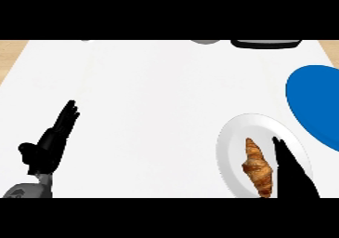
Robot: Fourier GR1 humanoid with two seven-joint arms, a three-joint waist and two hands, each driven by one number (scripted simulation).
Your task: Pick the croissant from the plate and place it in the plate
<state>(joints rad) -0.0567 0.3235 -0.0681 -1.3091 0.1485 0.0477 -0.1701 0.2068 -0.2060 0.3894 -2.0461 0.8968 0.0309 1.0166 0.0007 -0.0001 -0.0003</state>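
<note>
A golden-brown croissant [258, 168] lies lengthwise on a white plate [235, 139] at the lower right of the white counter. My right hand [290, 172] rises from the lower edge over that plate, fingers straight, right beside the croissant's right side; whether it touches the croissant I cannot tell. A blue plate [320, 104] lies further right, partly cut off by the view's edge. My left hand [54, 139] rests open at the lower left with its fingers pointing up, far from both plates.
At the counter's far edge sit a dark object [266, 43] and a grey one [206, 41], both cut off by the view. Wooden surface [7, 58] shows beyond the counter's left and right corners.
</note>
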